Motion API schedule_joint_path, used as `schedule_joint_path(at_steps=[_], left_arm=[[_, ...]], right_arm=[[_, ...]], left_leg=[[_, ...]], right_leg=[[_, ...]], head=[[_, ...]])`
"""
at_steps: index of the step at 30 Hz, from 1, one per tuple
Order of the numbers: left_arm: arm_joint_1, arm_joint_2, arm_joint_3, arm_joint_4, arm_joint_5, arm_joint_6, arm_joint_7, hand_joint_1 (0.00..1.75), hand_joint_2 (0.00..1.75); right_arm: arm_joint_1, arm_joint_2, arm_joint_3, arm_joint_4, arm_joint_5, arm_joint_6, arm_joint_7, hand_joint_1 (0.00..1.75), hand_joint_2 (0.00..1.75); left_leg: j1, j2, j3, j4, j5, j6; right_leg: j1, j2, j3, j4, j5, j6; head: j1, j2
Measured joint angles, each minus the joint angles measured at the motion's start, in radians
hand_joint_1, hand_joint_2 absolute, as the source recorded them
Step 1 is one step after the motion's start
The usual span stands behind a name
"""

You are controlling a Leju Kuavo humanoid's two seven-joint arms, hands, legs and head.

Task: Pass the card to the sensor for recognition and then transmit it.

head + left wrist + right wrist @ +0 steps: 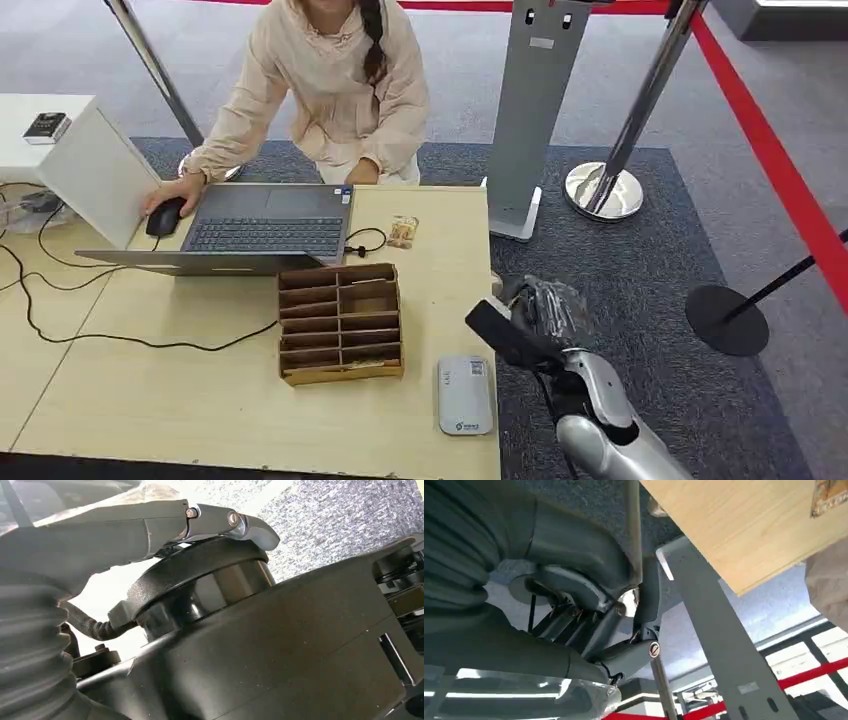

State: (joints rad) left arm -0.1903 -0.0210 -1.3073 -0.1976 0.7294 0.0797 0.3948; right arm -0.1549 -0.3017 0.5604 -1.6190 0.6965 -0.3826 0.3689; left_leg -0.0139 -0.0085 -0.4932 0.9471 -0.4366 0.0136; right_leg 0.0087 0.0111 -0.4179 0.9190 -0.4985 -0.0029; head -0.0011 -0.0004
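Head view: one sensor [465, 395]; one laptop [255, 228].

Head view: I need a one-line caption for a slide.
Right hand raised beside the table, near the card reader and cardboard organizer, while a person works a laptop.

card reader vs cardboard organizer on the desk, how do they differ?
The card reader is a flat, pale grey slab lying near the table's front right edge; the cardboard organizer is a brown box split into two columns of open slots, and it stands taller.
The reader is the smaller of the two.
The reader lies closest to the right hand; the organizer sits further left.
Both rest on the table, untouched.
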Motion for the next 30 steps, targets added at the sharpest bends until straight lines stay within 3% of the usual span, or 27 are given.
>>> schedule_joint_path(at_steps=[9, 30], left_arm=[[0.002, 0.000, 0.007, 0.000, 0.000, 0.000, -0.002, 0.00, 1.75], [0.008, 0.001, 0.025, 0.000, -0.010, 0.005, -0.010, 0.00, 1.75]], right_arm=[[0.000, 0.001, 0.058, 0.032, -0.060, 0.047, -0.003, 1.75, 1.75], [-0.003, 0.005, 0.130, 0.080, -0.092, 0.017, -0.022, 1.75, 1.75]], left_leg=[[0.000, 0.000, 0.000, 0.000, 0.000, 0.000], [0.000, 0.000, 0.000, 0.000, 0.000, 0.000]], right_leg=[[0.000, 0.000, 0.000, 0.000, 0.000, 0.000], [0.000, 0.000, 0.000, 0.000, 0.000, 0.000]], head=[[0.000, 0.000], [0.000, 0.000]])
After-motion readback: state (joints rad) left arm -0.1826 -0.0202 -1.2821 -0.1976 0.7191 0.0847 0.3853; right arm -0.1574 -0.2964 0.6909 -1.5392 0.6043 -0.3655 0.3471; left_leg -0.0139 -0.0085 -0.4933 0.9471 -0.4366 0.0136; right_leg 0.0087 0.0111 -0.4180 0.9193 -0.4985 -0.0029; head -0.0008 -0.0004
